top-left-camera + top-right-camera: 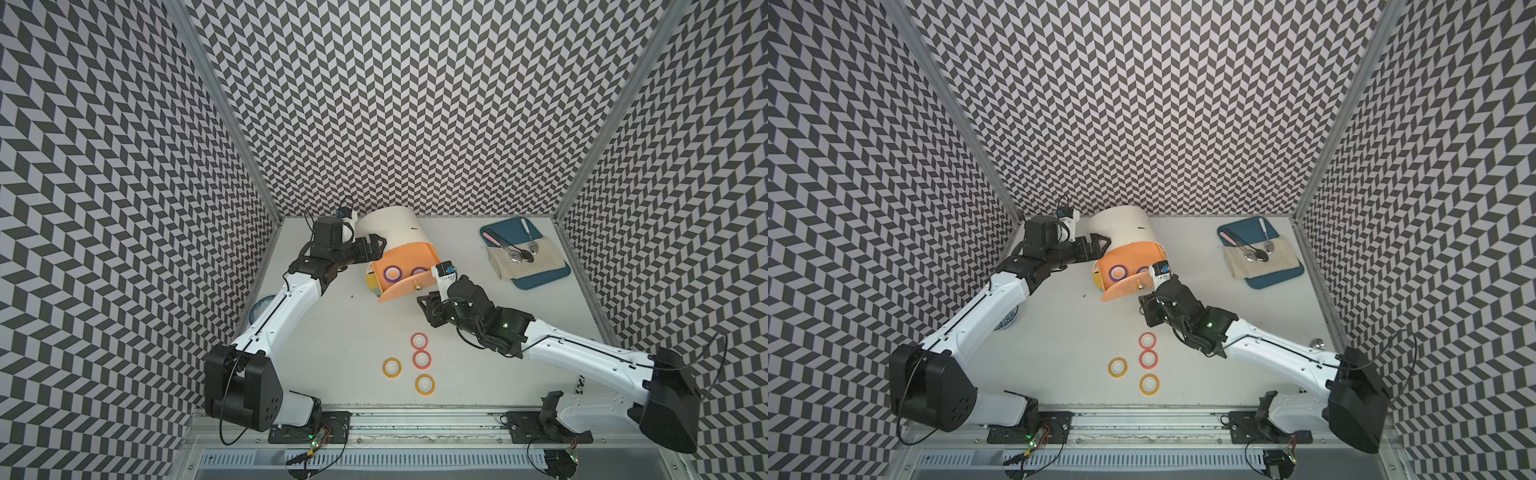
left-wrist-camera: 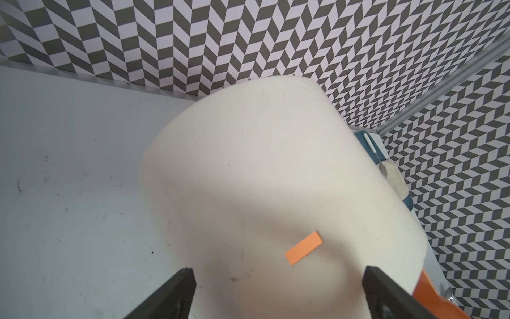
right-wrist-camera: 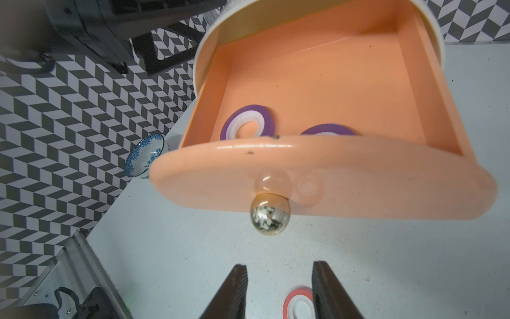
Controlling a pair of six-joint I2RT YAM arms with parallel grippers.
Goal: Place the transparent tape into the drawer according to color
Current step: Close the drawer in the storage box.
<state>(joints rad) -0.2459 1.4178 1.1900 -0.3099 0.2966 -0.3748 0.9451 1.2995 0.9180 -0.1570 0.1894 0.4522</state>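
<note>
The cream cabinet (image 1: 390, 228) (image 1: 1125, 226) (image 2: 276, 179) has its peach drawer (image 1: 405, 291) (image 1: 1125, 289) (image 3: 317, 82) pulled out. Two purple tape rolls (image 1: 392, 273) (image 1: 417, 272) (image 3: 247, 123) lie inside. Two red-pink rolls (image 1: 419, 340) (image 1: 421, 359) and two yellow-orange rolls (image 1: 392, 367) (image 1: 424, 384) lie flat on the table nearer the front. My left gripper (image 1: 374, 245) (image 2: 278, 273) stands open, its fingers either side of the cabinet's rounded body. My right gripper (image 1: 426, 307) (image 3: 280, 265) hovers just short of the drawer's metal knob (image 3: 270, 214), jaws narrowly apart and empty.
A blue-patterned bowl (image 1: 259, 309) (image 3: 145, 154) sits at the left, partly under my left arm. A blue tray (image 1: 505, 230) with a cloth and spoons lies at the back right. A yellow drawer edge (image 1: 371, 282) shows below the peach one.
</note>
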